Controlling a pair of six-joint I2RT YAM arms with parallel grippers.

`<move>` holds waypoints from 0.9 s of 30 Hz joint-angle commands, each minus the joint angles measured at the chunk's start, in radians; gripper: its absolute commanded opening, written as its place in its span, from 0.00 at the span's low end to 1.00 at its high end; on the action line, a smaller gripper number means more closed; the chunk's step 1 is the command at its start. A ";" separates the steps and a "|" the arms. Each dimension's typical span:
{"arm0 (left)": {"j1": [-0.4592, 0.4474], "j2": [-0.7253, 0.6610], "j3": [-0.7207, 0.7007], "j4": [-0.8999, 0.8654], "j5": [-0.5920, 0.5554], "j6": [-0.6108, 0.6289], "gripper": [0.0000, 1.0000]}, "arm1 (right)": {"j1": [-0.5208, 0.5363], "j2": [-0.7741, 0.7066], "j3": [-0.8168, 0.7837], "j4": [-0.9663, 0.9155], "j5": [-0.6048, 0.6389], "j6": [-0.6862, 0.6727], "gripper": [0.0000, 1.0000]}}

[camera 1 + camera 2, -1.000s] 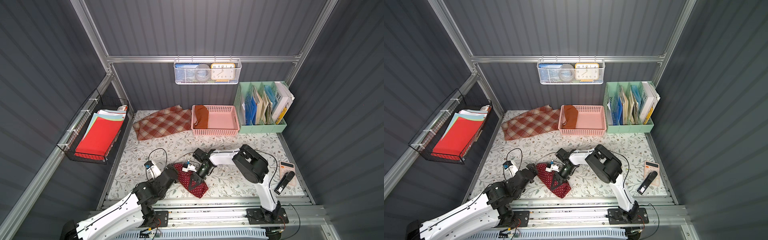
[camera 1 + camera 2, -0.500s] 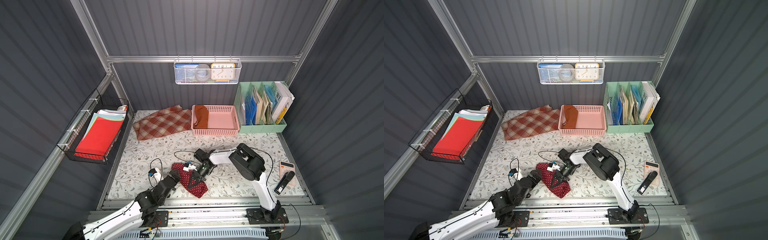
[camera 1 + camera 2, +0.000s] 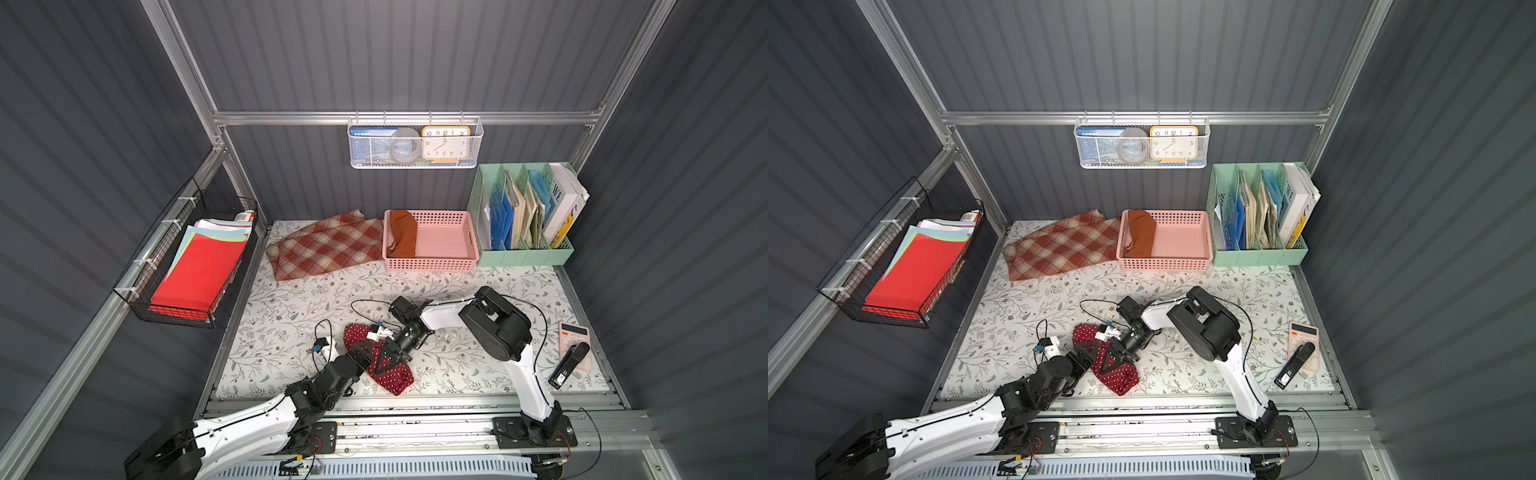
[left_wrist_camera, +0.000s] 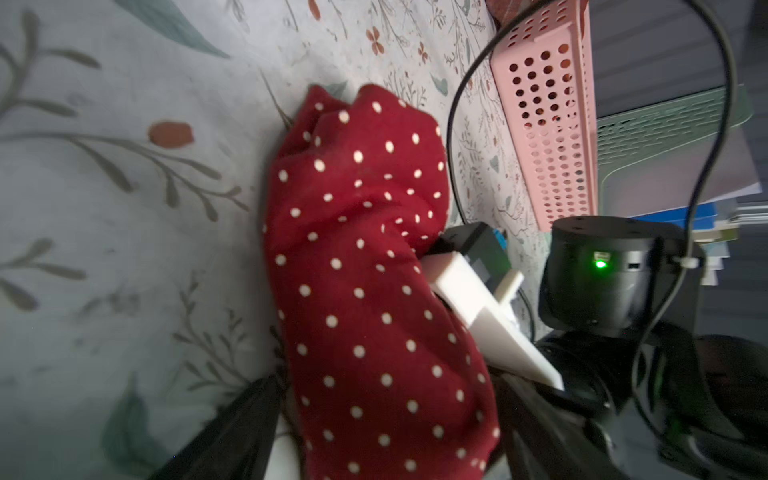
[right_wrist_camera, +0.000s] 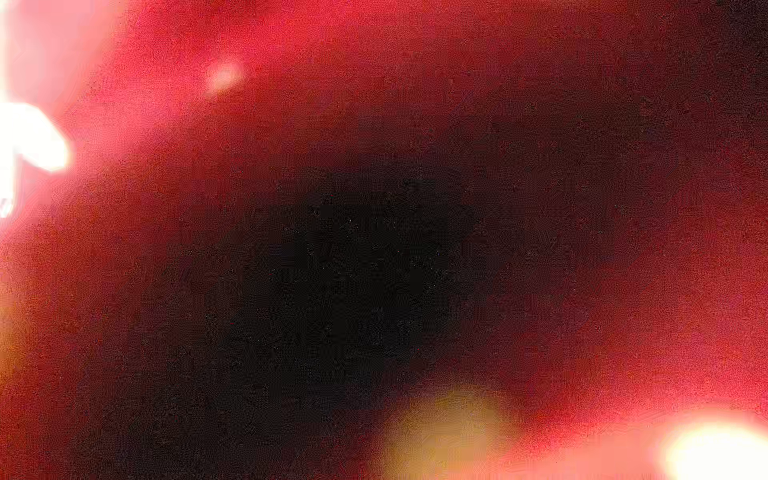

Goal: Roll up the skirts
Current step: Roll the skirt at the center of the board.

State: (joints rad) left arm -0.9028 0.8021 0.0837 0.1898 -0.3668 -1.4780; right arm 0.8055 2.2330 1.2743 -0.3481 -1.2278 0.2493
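Observation:
The dark red polka-dot skirt [image 3: 392,376] [image 3: 1119,374] lies as a loose roll near the table's front edge. My left gripper [image 3: 368,356] [image 3: 1091,352] [image 4: 390,451] is open, with one finger on each side of the roll's near end. A sliver of table shows beside one of its fingers [image 4: 245,432]. My right gripper [image 3: 386,360] [image 3: 1115,358] is pushed into the roll from the far right, shut on the cloth. Blurred red cloth fills the right wrist view. The plaid skirt [image 3: 324,249] [image 3: 1059,249] lies flat at the back left. The rust-orange skirt [image 3: 403,237] [image 3: 1140,237] sits rolled in the pink basket [image 3: 432,264] [image 3: 1167,264].
A green file organiser [image 3: 523,253] stands at the back right. A calculator [image 3: 575,334] and a black stapler [image 3: 567,368] lie at the front right. A black wire basket of paper sheets [image 3: 195,274] hangs on the left wall. Cables [image 3: 374,305] loop over the table behind the roll.
My left arm has dropped lower and moved right, so its fingers now straddle the polka-dot roll. Its jaws have narrowed slightly. The right gripper stays on the roll.

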 commanded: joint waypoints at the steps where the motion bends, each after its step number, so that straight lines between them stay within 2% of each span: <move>1: -0.013 -0.009 -0.013 -0.121 0.083 -0.013 0.91 | -0.035 0.102 -0.061 -0.001 0.259 0.061 0.00; 5: -0.053 0.076 -0.018 -0.119 0.096 -0.034 0.88 | -0.043 0.094 -0.067 0.020 0.254 0.070 0.00; 8: -0.128 0.172 -0.026 -0.083 0.004 -0.099 0.84 | -0.051 0.092 -0.082 0.068 0.220 0.099 0.00; 11: -0.149 0.329 -0.017 0.085 -0.040 -0.084 0.69 | -0.051 0.097 -0.083 0.104 0.197 0.122 0.00; 12: -0.154 0.392 0.015 0.092 -0.045 -0.074 0.63 | -0.051 0.096 -0.081 0.102 0.196 0.122 0.00; 14: -0.163 0.500 0.060 0.105 -0.050 -0.081 0.57 | -0.051 0.095 -0.084 0.094 0.194 0.115 0.00; 16: -0.163 0.568 0.039 0.179 -0.057 -0.112 0.52 | -0.051 0.090 -0.092 0.095 0.191 0.110 0.00; 18: -0.163 0.602 -0.007 0.268 -0.066 -0.146 0.51 | -0.051 0.082 -0.102 0.091 0.190 0.100 0.00; 23: -0.163 0.566 0.047 0.144 -0.109 -0.102 0.62 | -0.051 0.083 -0.104 0.086 0.181 0.094 0.00; 25: -0.163 0.560 0.048 0.154 -0.130 -0.079 0.61 | -0.051 0.083 -0.102 0.085 0.176 0.093 0.00; 27: -0.163 0.574 0.031 0.230 -0.145 -0.051 0.52 | -0.051 0.079 -0.105 0.086 0.175 0.094 0.00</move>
State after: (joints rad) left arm -1.0599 1.3231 0.1635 0.5770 -0.5999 -1.5799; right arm 0.7532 2.2162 1.2228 -0.2241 -1.2530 0.3283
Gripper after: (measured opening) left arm 0.537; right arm 0.222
